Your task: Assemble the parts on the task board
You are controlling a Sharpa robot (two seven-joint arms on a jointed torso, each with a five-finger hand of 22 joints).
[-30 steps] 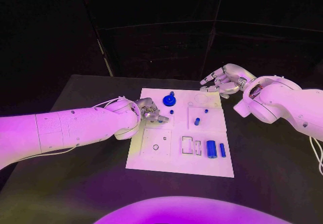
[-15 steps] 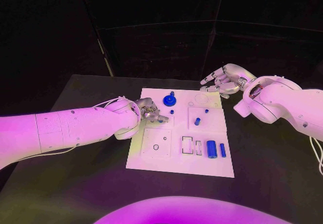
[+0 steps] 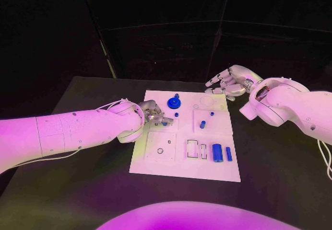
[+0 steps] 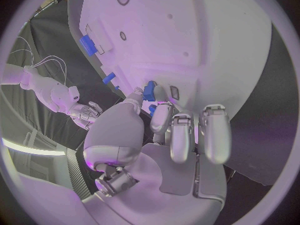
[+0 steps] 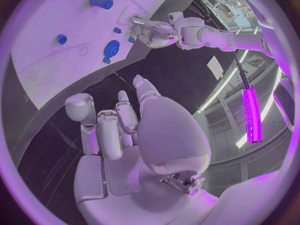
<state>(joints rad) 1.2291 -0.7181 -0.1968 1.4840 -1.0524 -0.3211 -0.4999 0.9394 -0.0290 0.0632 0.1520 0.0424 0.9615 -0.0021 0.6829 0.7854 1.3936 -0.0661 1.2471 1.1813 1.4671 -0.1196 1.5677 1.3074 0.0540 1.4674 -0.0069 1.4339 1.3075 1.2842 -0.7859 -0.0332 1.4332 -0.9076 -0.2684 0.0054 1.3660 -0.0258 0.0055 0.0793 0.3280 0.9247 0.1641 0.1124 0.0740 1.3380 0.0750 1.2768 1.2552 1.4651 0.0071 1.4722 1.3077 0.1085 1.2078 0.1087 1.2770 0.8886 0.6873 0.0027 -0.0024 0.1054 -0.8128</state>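
The white task board (image 3: 181,165) lies mid-table. My left hand (image 3: 153,115) hovers at the board's left edge and pinches a small blue part (image 4: 149,91) between thumb and fingertips, close above the board. My right hand (image 3: 228,82) hangs beyond the board's far right corner, fingers apart, holding nothing. On the board stand a round blue part (image 3: 174,102), two small blue pegs (image 3: 176,114) (image 3: 211,113) and a short blue cylinder (image 3: 203,124). A thick blue cylinder (image 3: 217,153) and a slim blue bar (image 3: 229,154) lie near the front right.
Empty rectangular slots (image 3: 193,148) and a small round hole (image 3: 160,151) mark the board's near half. The black table (image 3: 90,191) stretches around the board on all sides. In the right wrist view the board (image 5: 44,60) and my left hand (image 5: 150,32) appear.
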